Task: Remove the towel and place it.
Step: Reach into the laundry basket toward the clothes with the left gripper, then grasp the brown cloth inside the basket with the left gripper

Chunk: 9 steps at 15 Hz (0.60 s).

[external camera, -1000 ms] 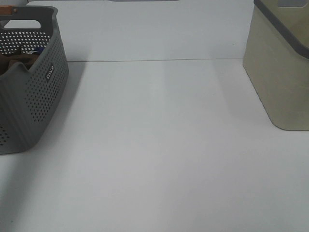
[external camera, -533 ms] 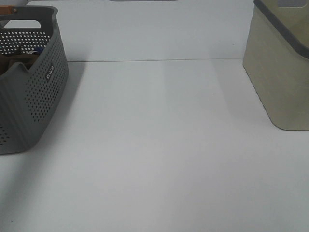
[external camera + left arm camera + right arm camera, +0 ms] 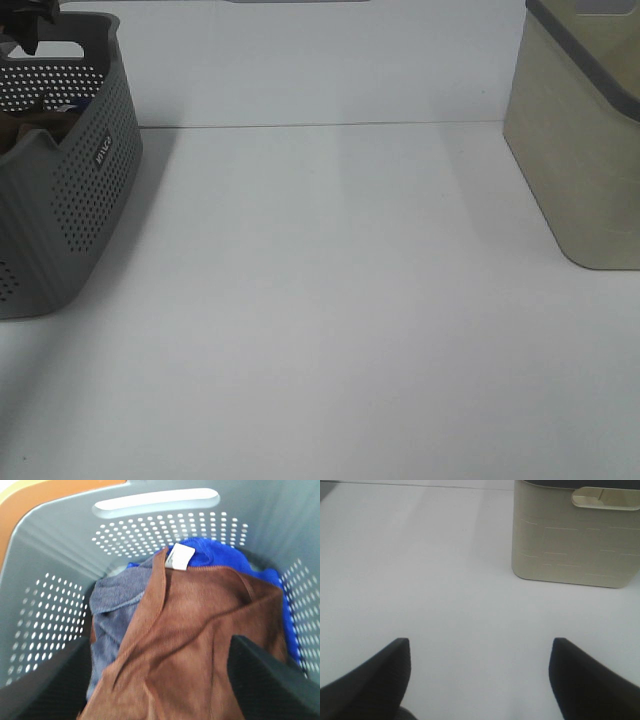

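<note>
The brown towel (image 3: 190, 630) lies crumpled in the grey perforated basket (image 3: 65, 545), its white tag (image 3: 179, 557) toward the basket's handle end. My left gripper (image 3: 160, 680) hangs over it, open, one finger on each side of the brown folds; whether the fingers touch the cloth I cannot tell. In the high view the basket (image 3: 90, 200) stands at the far left, a strip of the towel (image 3: 25, 125) shows over its rim, and a dark part of the left arm (image 3: 25, 20) shows above it. My right gripper (image 3: 480, 675) is open over bare table, holding nothing.
A blue cloth (image 3: 220, 555) and a grey-blue cloth (image 3: 112, 610) lie under the towel in the basket. A beige bin (image 3: 585, 140) with a dark rim stands at the table's right, also seen from the right wrist (image 3: 575, 540). White table (image 3: 330, 300) spreads between them.
A dark part of the left arm has come into the high view's top left corner, over the basket. Basket, bin and right gripper have not moved.
</note>
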Each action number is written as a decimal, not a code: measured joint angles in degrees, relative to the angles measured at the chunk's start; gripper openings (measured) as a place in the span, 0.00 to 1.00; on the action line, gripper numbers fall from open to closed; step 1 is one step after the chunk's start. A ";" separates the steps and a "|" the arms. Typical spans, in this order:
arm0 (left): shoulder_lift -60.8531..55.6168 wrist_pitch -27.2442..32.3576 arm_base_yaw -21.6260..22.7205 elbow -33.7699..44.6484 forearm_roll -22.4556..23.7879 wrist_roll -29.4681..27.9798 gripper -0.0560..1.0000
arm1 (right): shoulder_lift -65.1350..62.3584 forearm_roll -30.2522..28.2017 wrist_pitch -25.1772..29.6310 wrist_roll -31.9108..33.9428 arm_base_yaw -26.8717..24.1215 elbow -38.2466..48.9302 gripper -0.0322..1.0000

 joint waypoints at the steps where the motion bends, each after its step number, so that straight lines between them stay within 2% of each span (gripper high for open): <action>1: 2.81 1.03 0.00 -3.50 0.86 0.00 0.69 | 0.00 0.00 0.00 0.00 0.00 0.00 0.74; 5: 12.49 3.15 0.52 -13.87 1.89 0.00 0.66 | 0.00 0.00 0.00 0.00 0.00 0.00 0.74; 9: 16.21 2.35 2.23 -15.18 1.78 -0.06 0.66 | 0.00 0.00 0.00 0.00 0.00 0.00 0.74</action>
